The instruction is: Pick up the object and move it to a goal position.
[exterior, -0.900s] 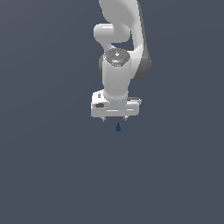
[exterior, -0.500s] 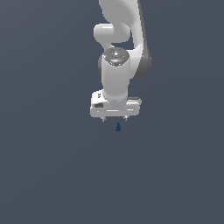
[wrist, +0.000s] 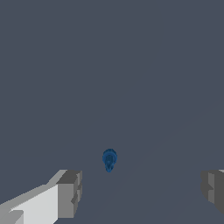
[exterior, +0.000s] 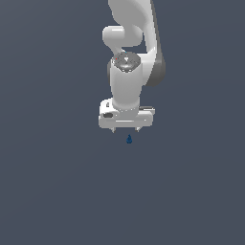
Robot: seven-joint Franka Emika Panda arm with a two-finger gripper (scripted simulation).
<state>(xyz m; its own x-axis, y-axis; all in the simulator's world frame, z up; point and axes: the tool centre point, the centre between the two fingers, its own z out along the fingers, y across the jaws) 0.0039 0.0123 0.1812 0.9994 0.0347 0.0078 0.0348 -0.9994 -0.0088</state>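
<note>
Gripper, exterior view: white gripper (exterior: 126,129) points straight down from the white arm (exterior: 127,76), jaws spread apart and holding nothing; only two short finger tips show under the wide palm block
Object, exterior view: tiny dark blue object (exterior: 128,139) sits just below the finger tips, between them, pointed end up, apart from both
Room, exterior view: plain grey-blue floor (exterior: 52,191) runs unbroken to every edge of the frame, on the exterior view's left, the exterior view's right and toward the camera
Gripper, wrist view: two grey fingertips (wrist: 70,194) stand wide apart at opposite sides of the frame, released
Object, wrist view: the object (wrist: 109,160) lies between the fingers, nearer one, touching neither
Room, wrist view: bare floor (wrist: 109,65) beyond the object, flat and even
</note>
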